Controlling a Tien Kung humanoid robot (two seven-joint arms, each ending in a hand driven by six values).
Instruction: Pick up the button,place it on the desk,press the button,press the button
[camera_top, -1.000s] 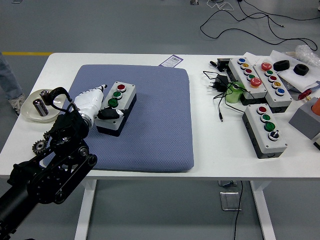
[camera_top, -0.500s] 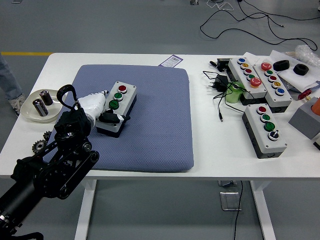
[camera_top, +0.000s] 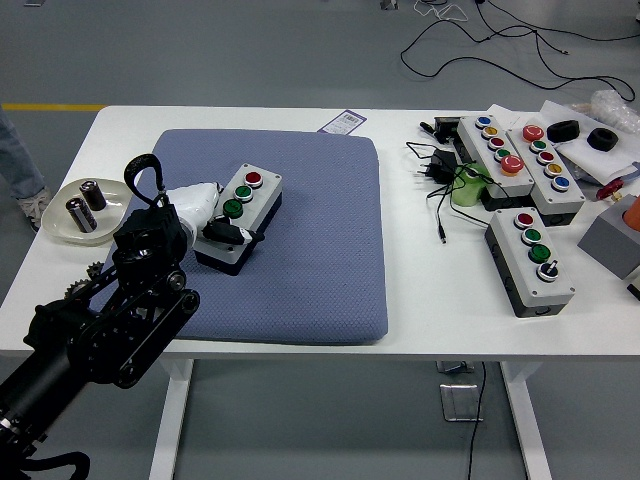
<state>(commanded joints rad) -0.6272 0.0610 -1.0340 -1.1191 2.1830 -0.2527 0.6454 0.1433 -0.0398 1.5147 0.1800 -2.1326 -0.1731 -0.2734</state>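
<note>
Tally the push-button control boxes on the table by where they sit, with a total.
On the blue mat: 1, the box at the left robot hand
On the bare table at right: 3, one near, two far
Total: 4

— Where am I driving this thing today?

— From my feed it reads as a robotics lab or test bay. I see a white height-adjustable table (camera_top: 300, 125) on a bare grey floor, with black cables (camera_top: 500, 40) trailing loose across it behind the table.

— Anything else that says lab?

— The right side of the table is cluttered with industrial push-button control boxes (camera_top: 520, 155) and a plug adapter with its cord (camera_top: 440, 170), and at the left is a small dish (camera_top: 62, 225) holding what look like batteries. A blue padded mat (camera_top: 320, 250) marks out a work area, and a yellow line (camera_top: 50, 107) runs along the floor at the left.
</note>
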